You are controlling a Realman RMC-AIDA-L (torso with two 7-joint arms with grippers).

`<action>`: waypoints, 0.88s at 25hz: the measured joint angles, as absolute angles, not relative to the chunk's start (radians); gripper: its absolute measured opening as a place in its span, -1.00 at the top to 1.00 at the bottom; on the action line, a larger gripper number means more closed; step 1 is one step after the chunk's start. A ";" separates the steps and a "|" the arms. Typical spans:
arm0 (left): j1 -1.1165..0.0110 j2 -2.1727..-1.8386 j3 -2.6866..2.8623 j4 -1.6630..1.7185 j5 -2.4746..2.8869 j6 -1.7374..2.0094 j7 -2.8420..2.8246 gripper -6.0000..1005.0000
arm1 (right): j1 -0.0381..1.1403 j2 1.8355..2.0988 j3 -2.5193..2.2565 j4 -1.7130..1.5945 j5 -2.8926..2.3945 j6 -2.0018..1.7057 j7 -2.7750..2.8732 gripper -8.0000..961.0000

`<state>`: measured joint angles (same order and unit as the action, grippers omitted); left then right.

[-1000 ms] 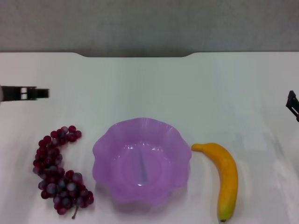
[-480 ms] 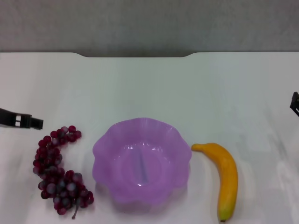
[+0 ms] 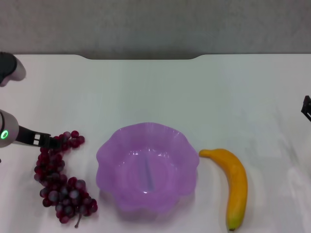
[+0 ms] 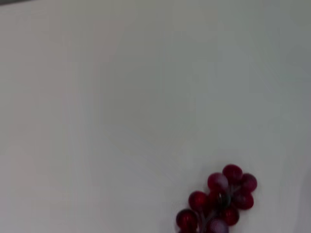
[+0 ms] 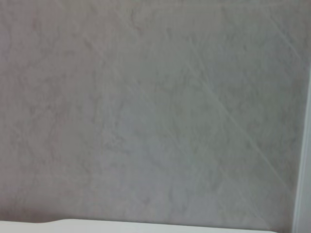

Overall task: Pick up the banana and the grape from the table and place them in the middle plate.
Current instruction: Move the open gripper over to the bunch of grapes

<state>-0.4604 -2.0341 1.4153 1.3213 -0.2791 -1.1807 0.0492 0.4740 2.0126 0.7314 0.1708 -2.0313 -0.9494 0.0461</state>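
A bunch of dark red and purple grape (image 3: 62,176) lies on the white table (image 3: 155,92) at the front left; its upper berries also show in the left wrist view (image 4: 218,201). My left gripper (image 3: 44,141) reaches in from the left edge, its tip right at the top of the bunch. The purple scalloped middle plate (image 3: 109,150) stands empty in the front centre. A yellow-orange banana (image 3: 234,184) lies to the plate's right. Only a dark sliver of my right gripper (image 3: 306,108) shows at the right edge, well away from the banana.
The table's far edge has a notch (image 3: 141,57) with a grey wall behind. The right wrist view shows only grey wall and a strip of table edge (image 5: 146,226).
My left gripper has come down and forward from the far left, from well beyond the grapes to the top of the bunch. Grapes, plate and banana have not moved.
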 joint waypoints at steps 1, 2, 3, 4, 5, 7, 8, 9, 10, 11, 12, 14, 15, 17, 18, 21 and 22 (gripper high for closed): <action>-0.464 -2.034 1.417 1.309 -0.280 -1.180 0.048 -0.75 | 0.474 2.013 0.731 0.172 -2.032 -0.951 0.046 -0.86; -0.467 -2.034 1.416 1.298 -0.280 -1.177 0.047 -0.75 | 0.474 2.013 0.730 0.172 -2.032 -0.953 0.046 -0.86; -0.469 -2.034 1.415 1.284 -0.280 -1.174 0.047 -0.75 | 0.473 2.013 0.730 0.173 -2.032 -0.953 0.046 -0.86; -0.470 -2.034 1.414 1.269 -0.280 -1.167 0.047 -0.75 | 0.473 2.013 0.730 0.173 -2.032 -0.953 0.046 -0.86; -0.473 -2.034 1.414 1.253 -0.281 -1.157 0.046 -0.75 | 0.473 2.013 0.729 0.173 -2.031 -0.953 0.046 -0.86; -0.482 -2.037 1.416 1.219 -0.285 -1.140 0.046 -0.75 | 0.471 2.013 0.730 0.173 -2.031 -0.953 0.046 -0.86; -0.485 -2.038 1.417 1.212 -0.286 -1.135 0.047 -0.75 | 0.471 2.013 0.731 0.174 -2.031 -0.953 0.046 -0.86; -0.494 -2.039 1.417 1.191 -0.288 -1.127 0.048 -0.75 | 0.470 2.013 0.732 0.174 -2.031 -0.953 0.046 -0.86; -0.502 -2.039 1.418 1.174 -0.288 -1.120 0.048 -0.75 | 0.470 2.013 0.733 0.175 -2.031 -0.953 0.046 -0.86; -0.510 -2.039 1.418 1.156 -0.288 -1.112 0.048 -0.75 | 0.470 2.013 0.734 0.175 -2.030 -0.954 0.046 -0.86; -0.516 -2.039 1.418 1.141 -0.289 -1.103 0.047 -0.75 | 0.470 2.013 0.734 0.174 -2.030 -0.954 0.046 -0.86; -0.522 -2.040 1.418 1.121 -0.290 -1.089 0.045 -0.75 | 0.470 2.013 0.734 0.173 -2.030 -0.954 0.046 -0.86; -0.524 -2.040 1.419 1.114 -0.291 -1.084 0.044 -0.75 | 0.470 2.013 0.733 0.173 -2.030 -0.955 0.046 -0.86; -0.524 -2.040 1.426 1.105 -0.301 -1.077 0.044 -0.75 | 0.470 2.013 0.733 0.173 -2.029 -0.955 0.046 -0.86; -0.525 -2.040 1.429 1.100 -0.305 -1.075 0.044 -0.75 | 0.470 2.013 0.733 0.173 -2.029 -0.955 0.046 -0.86; -0.530 -2.040 1.432 1.075 -0.319 -1.060 0.048 -0.75 | 0.470 2.013 0.734 0.174 -2.030 -0.955 0.046 -0.86; -0.533 -2.040 1.432 1.063 -0.319 -1.055 0.048 -0.75 | 0.470 2.013 0.734 0.175 -2.030 -0.955 0.046 -0.86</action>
<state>-0.5333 -2.0401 1.4324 1.0632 -0.3191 -1.0553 0.0477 0.4699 2.0126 0.7343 0.1746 -2.0297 -0.9545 0.0460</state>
